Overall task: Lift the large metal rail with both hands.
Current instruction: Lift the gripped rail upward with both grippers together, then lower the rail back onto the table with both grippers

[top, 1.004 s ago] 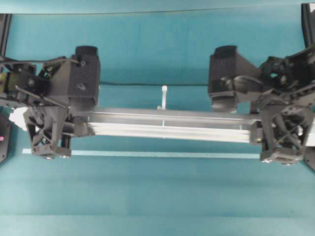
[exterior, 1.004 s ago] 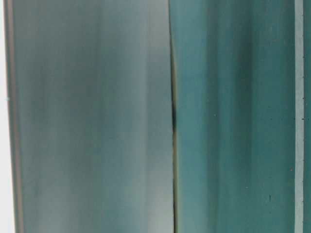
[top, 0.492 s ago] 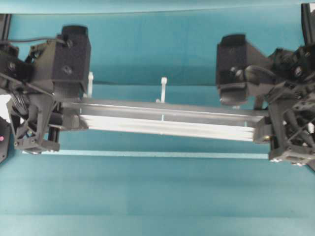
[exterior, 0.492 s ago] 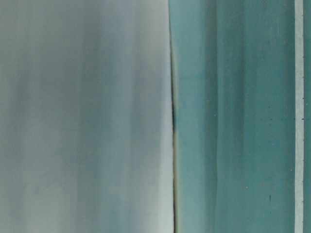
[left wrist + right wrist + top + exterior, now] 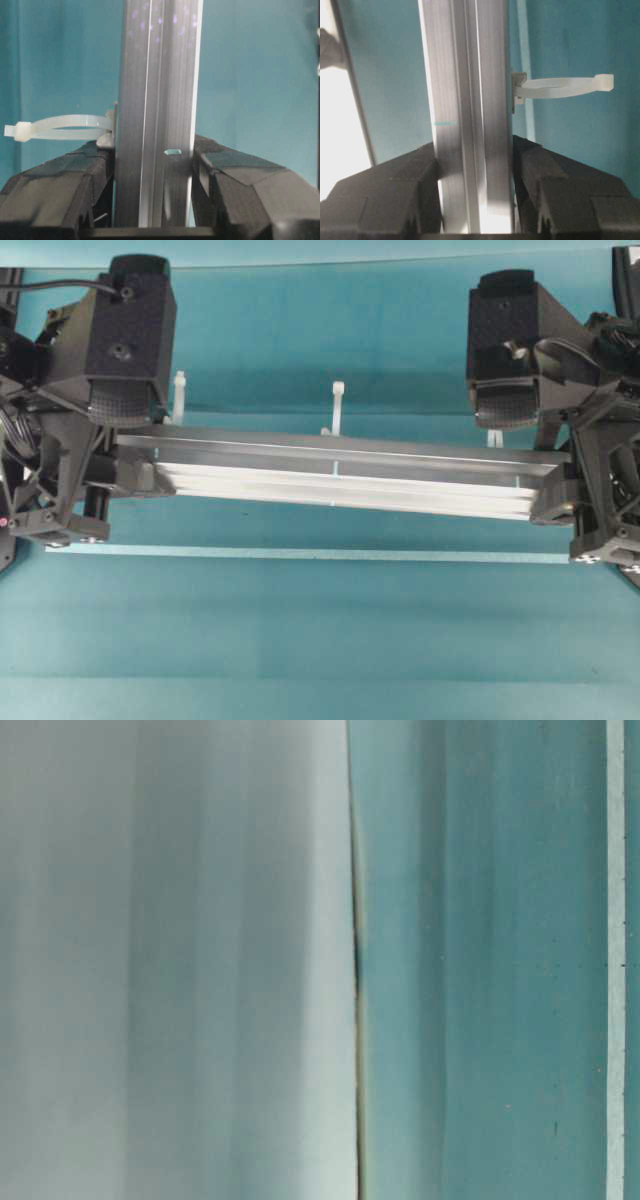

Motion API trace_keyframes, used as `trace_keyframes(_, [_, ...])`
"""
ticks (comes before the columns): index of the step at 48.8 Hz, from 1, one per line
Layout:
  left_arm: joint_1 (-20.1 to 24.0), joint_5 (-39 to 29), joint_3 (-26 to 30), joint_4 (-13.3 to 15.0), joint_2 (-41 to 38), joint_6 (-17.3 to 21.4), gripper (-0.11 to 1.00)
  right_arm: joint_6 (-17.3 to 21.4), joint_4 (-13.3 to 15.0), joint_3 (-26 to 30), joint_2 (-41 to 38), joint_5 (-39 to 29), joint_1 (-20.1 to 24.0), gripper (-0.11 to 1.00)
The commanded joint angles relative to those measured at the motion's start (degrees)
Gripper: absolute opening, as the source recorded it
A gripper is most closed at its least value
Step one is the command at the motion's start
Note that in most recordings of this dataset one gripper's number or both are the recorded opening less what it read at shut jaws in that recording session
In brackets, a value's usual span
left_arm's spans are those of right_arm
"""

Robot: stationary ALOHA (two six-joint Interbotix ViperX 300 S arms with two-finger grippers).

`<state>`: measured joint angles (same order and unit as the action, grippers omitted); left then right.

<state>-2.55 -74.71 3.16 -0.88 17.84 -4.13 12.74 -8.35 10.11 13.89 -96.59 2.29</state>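
One end could be slipping out if the arms are rising unevenly, since each grip is sitting close to an end and the smooth metal is offering little purchase. The large metal rail [image 5: 340, 472] is hanging level above the teal surface [image 5: 320, 640], running left to right. The left pincer [image 5: 152, 172] is pinching its left end, the right pincer [image 5: 475, 172] its right end.

This looks like a robotics lab bench. A teal table surface [image 5: 320, 640] fills every view, with two black robot arms [image 5: 60, 440] mounted at its left and right edges, exposed cables on their frames, and a straight pale tape strip [image 5: 300, 554] laid across the table as a marker.
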Motion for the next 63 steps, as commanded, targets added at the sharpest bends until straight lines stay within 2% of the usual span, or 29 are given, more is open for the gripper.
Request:
trace_keyframes(1, [0.2,0.6,3.1,-0.4,-0.2,-0.3,0.38,1.8,-0.3,2.7,-0.1,0.9,-0.4,0.39])
trace_keyframes(17, [-0.4,0.6,3.5,-0.4,-0.3,-0.3,0.38,1.7,-0.4,8.3,-1.1,0.1,-0.3,0.39])
trace_keyframes(45, [-1.0,-0.7,5.0,-0.3,-0.5,-0.4,0.38,1.7,-0.4,5.5,-1.1,0.1,-0.4,0.39])
trace_keyframes(63, [-1.1,-2.3,4.7,-0.4,-0.8,-0.4,0.38,1.7,-0.4,0.1,0.9,0.2,-0.9,0.39])
